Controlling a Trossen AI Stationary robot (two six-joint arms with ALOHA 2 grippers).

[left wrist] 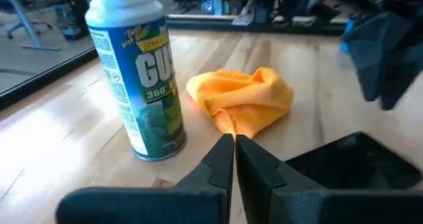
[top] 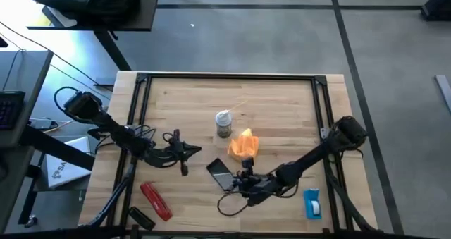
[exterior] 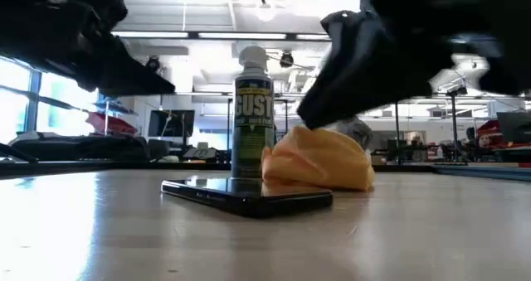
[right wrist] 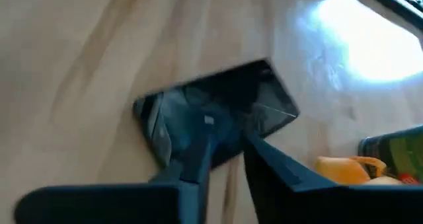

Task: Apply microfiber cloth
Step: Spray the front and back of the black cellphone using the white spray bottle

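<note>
The orange microfiber cloth (top: 244, 145) lies bunched on the wooden table, just right of the upright spray can (top: 223, 123) and behind the flat black phone (top: 221, 174). The low view shows the cloth (exterior: 319, 161) resting on the tabletop. My right gripper (right wrist: 227, 143) hovers over the phone (right wrist: 218, 115), fingers open, near the cloth's front side; in the high view the right gripper (top: 244, 174) sits at the phone's right end. My left gripper (left wrist: 234, 145) is shut and empty, pointing at the cloth (left wrist: 241, 98) from the table's left; from above, the left gripper (top: 189, 151) is left of the phone.
A red oblong tool (top: 156, 200) and a small black object (top: 141, 217) lie near the front left edge. A blue and white item (top: 312, 203) lies at the front right. A black cable (top: 232, 204) loops on the table below the right gripper.
</note>
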